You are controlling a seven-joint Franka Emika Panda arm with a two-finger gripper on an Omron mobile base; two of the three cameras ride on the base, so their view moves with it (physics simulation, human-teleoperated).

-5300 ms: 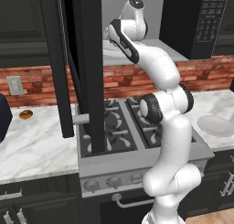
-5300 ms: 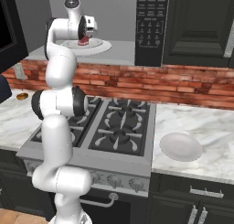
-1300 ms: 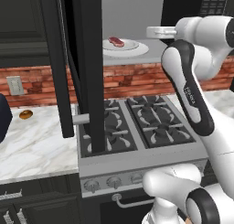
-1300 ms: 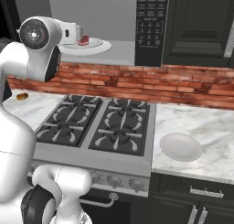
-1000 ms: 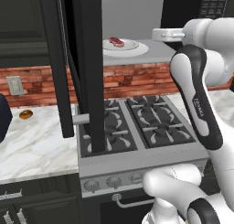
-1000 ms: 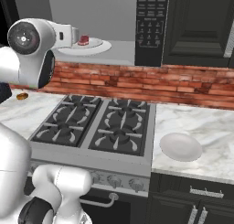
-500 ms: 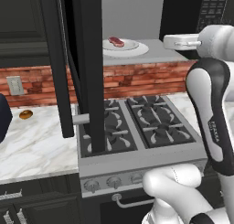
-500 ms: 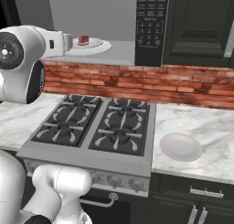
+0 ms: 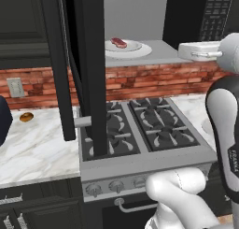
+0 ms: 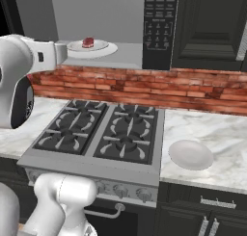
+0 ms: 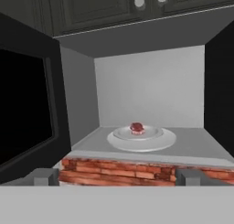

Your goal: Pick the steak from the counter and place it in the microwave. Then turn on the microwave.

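The steak [image 9: 118,42] [image 10: 88,41] [image 11: 136,127] lies on the white round plate [image 9: 135,51] [image 10: 107,50] [image 11: 153,142] inside the microwave [image 9: 214,14] [image 10: 159,23] [image 11: 151,88]. The microwave's dark door [image 9: 86,60] [image 11: 25,113] hangs wide open to the left. My gripper [image 9: 183,50] [image 10: 64,52] [image 11: 116,177] is open and holds nothing. It hovers in front of the oven's mouth, level with the plate and well back from it, pointing at the steak. The marble counter [image 9: 37,148] [image 10: 212,129] flanks the stove.
A grey stovetop [image 9: 140,130] [image 10: 101,134] with black grates sits below the microwave, backed by a brick wall [image 10: 144,88]. A white dish [image 10: 190,154] rests on the right counter. A small orange-brown item [image 9: 26,116] lies on the left counter by an outlet [image 9: 16,87].
The hand has drawn back out of the microwave, away from the plate, with its jaws still open. The steak stays on the plate and the door stays open.
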